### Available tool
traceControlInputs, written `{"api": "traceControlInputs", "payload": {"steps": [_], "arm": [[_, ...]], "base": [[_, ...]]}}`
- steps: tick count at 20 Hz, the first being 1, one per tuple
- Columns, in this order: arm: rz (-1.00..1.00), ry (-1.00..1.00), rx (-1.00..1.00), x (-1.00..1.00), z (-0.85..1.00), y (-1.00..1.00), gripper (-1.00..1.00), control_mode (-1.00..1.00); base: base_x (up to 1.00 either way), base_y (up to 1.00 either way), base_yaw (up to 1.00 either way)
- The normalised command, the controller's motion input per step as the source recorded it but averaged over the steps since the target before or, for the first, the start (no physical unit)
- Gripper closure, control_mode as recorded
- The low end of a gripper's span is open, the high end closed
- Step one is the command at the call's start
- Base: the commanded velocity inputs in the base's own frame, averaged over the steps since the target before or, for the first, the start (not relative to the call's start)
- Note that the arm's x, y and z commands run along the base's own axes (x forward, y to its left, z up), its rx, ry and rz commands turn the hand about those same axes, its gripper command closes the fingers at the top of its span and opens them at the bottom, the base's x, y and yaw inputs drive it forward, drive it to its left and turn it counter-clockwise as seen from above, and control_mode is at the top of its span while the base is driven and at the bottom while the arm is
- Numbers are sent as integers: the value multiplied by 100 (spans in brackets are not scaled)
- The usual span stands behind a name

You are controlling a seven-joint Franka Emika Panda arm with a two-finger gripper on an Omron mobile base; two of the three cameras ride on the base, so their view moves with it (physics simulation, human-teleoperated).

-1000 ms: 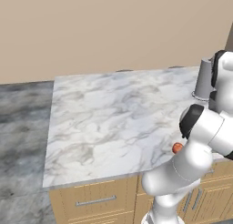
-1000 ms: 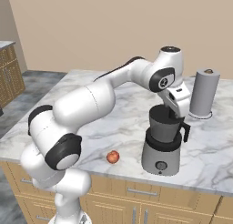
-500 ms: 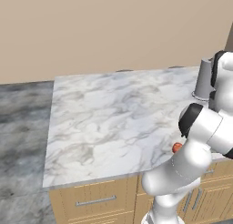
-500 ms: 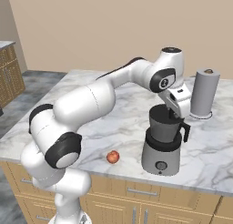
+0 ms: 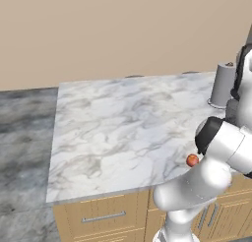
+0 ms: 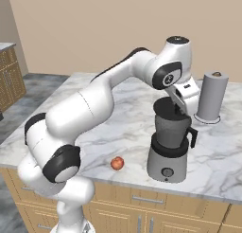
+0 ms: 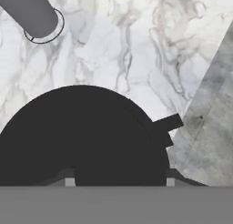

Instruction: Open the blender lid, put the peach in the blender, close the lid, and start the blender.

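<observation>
Right base view: the gripper (image 6: pixel 181 112) is held just over the blender lid (image 7: pixel 86 132), jaw state not discernible, so lid removal seems in hand, with the peach (image 6: pixel 117 163) at the blender's (image 6: pixel 168 149) 9 o'clock waiting.

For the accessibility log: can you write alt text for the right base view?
The white arm reaches over the marble counter, its gripper at the top of the blender, above the blender lid. The peach lies on the counter left of the blender base; a grey cylinder stands behind.
</observation>
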Motion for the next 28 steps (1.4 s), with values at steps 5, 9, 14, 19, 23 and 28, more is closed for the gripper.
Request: {"api": "traceControlInputs", "payload": {"steps": [5,9,14,19,23,28], "arm": [[0,-20,0,-39,91,67,100,-100],[0,-1,-1,-39,29,100,100,-100],[5,5,-1,-29,-2,100,100,-100],[8,11,0,-12,-40,100,100,-100],[12,16,0,0,-78,100,100,-100],[16,14,0,0,-96,100,100,-100]], "base": [[0,0,0],[0,0,0],[0,0,0],[0,0,0],[0,0,0],[0,0,0]]}}
